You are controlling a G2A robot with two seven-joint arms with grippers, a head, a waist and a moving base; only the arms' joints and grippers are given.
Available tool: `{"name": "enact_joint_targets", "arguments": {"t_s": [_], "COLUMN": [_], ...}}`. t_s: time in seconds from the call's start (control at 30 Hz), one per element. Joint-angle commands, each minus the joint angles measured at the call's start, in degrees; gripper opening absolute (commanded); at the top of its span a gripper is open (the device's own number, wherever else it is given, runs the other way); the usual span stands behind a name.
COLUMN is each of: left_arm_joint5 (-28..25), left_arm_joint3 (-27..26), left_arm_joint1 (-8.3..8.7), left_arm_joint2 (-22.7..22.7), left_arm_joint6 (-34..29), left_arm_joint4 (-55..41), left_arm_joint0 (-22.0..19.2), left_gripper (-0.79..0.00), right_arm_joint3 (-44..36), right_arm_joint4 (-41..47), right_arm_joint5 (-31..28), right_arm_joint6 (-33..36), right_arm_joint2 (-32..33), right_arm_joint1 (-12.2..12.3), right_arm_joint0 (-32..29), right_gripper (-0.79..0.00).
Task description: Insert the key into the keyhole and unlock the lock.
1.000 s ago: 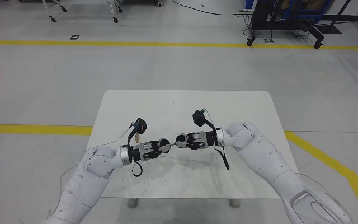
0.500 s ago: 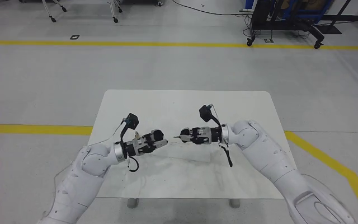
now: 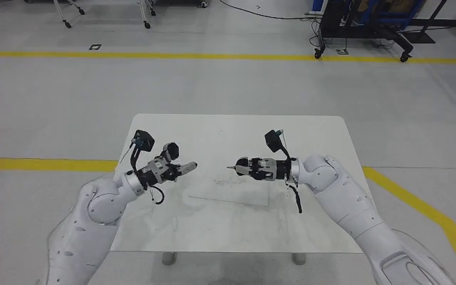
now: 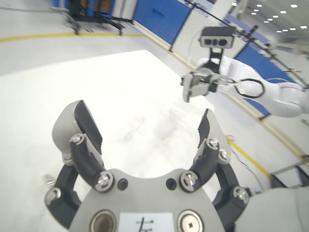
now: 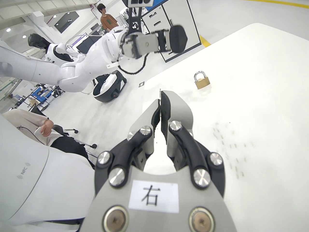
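Left wrist view shows the left gripper point(image 4: 143, 112) spread wide with nothing between its ribbed pads, hanging over the white table point(image 3: 306, 214). It holds nothing of the task at this moment.

The lock point(image 5: 202, 81), a small brass padlock with a steel shackle, rests on the table beneath the left gripper. From the right wrist view it sits lower than the left gripper. Its shackle end is turned away from the right gripper and its brass body is toward it. I cannot tell if the shackle is latched, and the keyhole cannot be seen.

More to the right, the right gripper point(image 5: 161, 97) has its fingers pressed together on a thin metal blade, which I judge to be the key point(image 5: 160, 92). The tip comes out a little past the fingertips. The long axis of the key runs along the gripper, pointing across the table toward the left arm and the lock.

My judgement is that the left arm is the nearer one to the lock, so it should come down and grasp the brass body. The body must be lifted with its bottom face toward the key tip, otherwise the blade cannot enter straight.
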Motion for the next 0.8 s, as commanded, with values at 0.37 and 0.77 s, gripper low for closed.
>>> {"name": "enact_joint_targets", "arguments": {"t_s": [0.37, 0.77], "left_arm_joint5": [20.2, 20.7], "left_arm_joint3": [6.8, 11.6], "left_arm_joint1": [-1.77, -2.64], "left_arm_joint2": [10.6, 12.4], "left_arm_joint6": [-3.5, -3.9], "left_arm_joint4": [31.5, 30.0], "left_arm_joint0": [-2.3, -5.2], "left_gripper": [-0.135, -0.419], "right_arm_joint3": [0.0, 0.0], "right_arm_joint4": [0.0, 0.0], "right_arm_joint5": [0.0, 0.0], "right_arm_joint6": [0.0, 0.0], "right_arm_joint2": [0.0, 0.0], "right_arm_joint1": [0.0, 0.0], "right_arm_joint0": [0.0, 0.0], "right_gripper": [-0.785, -0.785]}}
